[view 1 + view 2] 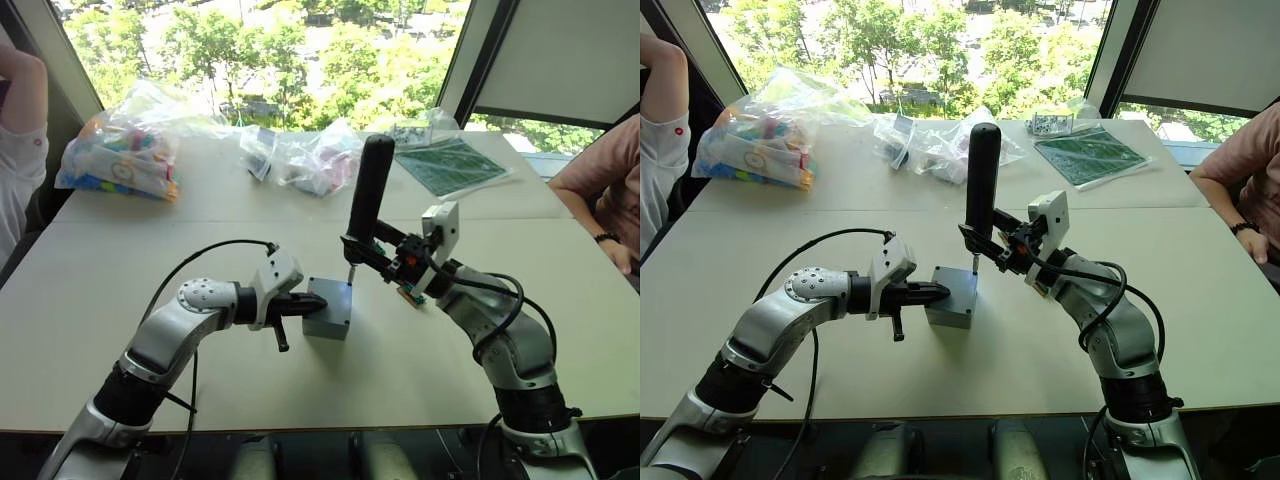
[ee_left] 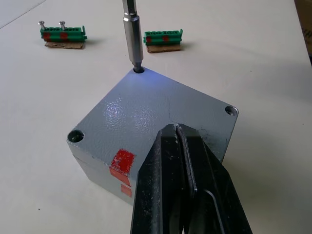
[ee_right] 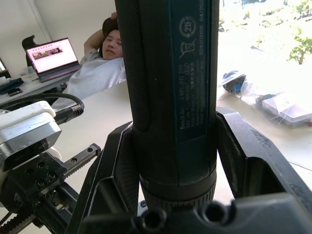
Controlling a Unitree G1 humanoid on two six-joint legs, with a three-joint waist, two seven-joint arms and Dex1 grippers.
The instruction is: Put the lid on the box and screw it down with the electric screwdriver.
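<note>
Lid [image 2: 146, 114] sits on the box [image 2: 105, 178], flush, on the white table [image 1: 420, 350] in front of the robot. Red mark shows on the box side wall, running up onto the lid edge.

Right gripper [image 1: 362, 250] is clamped around the electric screwdriver [image 1: 368, 190], holding it upright, slightly tilted. Metal bit [image 2: 131, 34] is down in the lid's far corner screw hole [image 2: 138, 69]. Two other corner holes are visible in the left wrist view; can't tell if they hold screws.

Left gripper [image 2: 181, 161] has its fingers closed together, nothing between them, tips resting on the lid's top near the edge facing the left arm.

Two green terminal blocks [image 2: 163, 38] lie on the table beyond the box, apart from it. Plastic bags [image 1: 120, 150] of parts and a green circuit board [image 1: 450, 165] are at the far side. A person's arm [image 1: 600, 190] rests on the table's right edge, another person's [image 1: 20, 110] at the left.
</note>
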